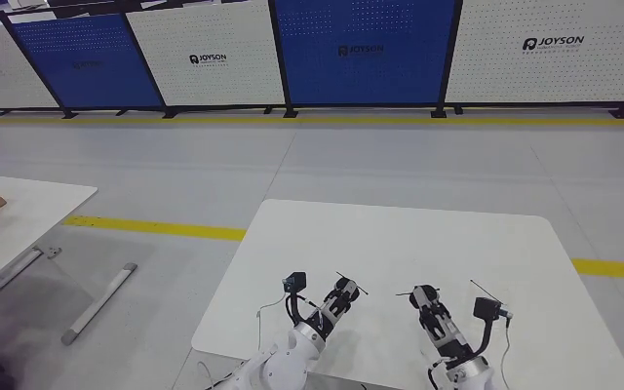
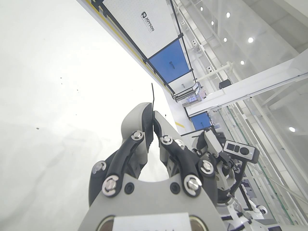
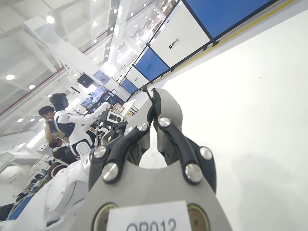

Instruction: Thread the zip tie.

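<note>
A black zip tie's thin pointed end (image 2: 152, 94) sticks out past the fingertips of my left gripper (image 2: 153, 111), which is shut on it. My right gripper (image 3: 154, 100) is shut on a black strip whose small square head (image 3: 144, 88) pokes out beyond the fingertips. From above, the left gripper (image 1: 346, 287) and right gripper (image 1: 419, 293) hover over the near part of the white table (image 1: 409, 234). The pointed end (image 1: 354, 284) and the head (image 1: 403, 293) face each other across a small gap. The two ends belong to separate strips.
The table's front edge runs just below both arms. A second white table (image 1: 39, 205) stands at the left, with a metal bar (image 1: 97, 302) on the floor beside it. Blue and white panels (image 1: 361, 49) line the back.
</note>
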Action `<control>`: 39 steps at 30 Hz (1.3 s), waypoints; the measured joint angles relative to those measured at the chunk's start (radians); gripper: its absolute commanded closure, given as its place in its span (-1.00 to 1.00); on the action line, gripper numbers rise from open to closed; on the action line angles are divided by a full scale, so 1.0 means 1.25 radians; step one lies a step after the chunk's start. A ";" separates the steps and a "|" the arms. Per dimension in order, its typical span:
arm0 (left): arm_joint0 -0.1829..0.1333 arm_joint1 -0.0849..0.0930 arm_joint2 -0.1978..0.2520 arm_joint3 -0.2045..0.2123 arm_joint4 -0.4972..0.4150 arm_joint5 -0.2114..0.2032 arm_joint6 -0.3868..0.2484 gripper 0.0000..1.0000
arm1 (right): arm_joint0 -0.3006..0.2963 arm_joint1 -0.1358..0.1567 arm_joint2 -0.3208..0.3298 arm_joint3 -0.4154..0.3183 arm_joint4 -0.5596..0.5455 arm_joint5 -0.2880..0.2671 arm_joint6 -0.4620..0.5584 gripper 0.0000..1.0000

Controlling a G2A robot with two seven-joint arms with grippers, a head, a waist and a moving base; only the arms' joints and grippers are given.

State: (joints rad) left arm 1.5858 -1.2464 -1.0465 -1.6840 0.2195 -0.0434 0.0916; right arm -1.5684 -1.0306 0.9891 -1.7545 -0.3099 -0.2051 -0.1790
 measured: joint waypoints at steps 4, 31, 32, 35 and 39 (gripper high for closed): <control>0.000 0.000 0.000 0.000 0.000 0.000 0.000 1.00 | 0.001 0.001 0.014 0.005 0.053 0.012 0.078 1.00; -0.003 -0.001 0.001 0.000 -0.009 0.000 0.004 1.00 | 0.010 -0.019 -0.018 0.019 0.037 0.062 0.066 1.00; -0.005 -0.003 0.003 0.001 -0.017 0.000 0.008 1.00 | 0.010 -0.019 -0.018 0.019 0.037 0.062 0.066 1.00; -0.010 -0.006 0.009 0.000 -0.025 0.002 0.022 1.00 | 0.010 -0.019 -0.018 0.019 0.037 0.062 0.066 1.00; -0.011 -0.007 0.011 -0.001 -0.024 0.003 0.024 1.00 | 0.010 -0.019 -0.018 0.019 0.037 0.062 0.066 1.00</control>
State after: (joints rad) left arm 1.5722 -1.2550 -1.0333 -1.6855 0.1894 -0.0395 0.1213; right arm -1.5560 -1.0541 0.9663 -1.7309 -0.2636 -0.1282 -0.0963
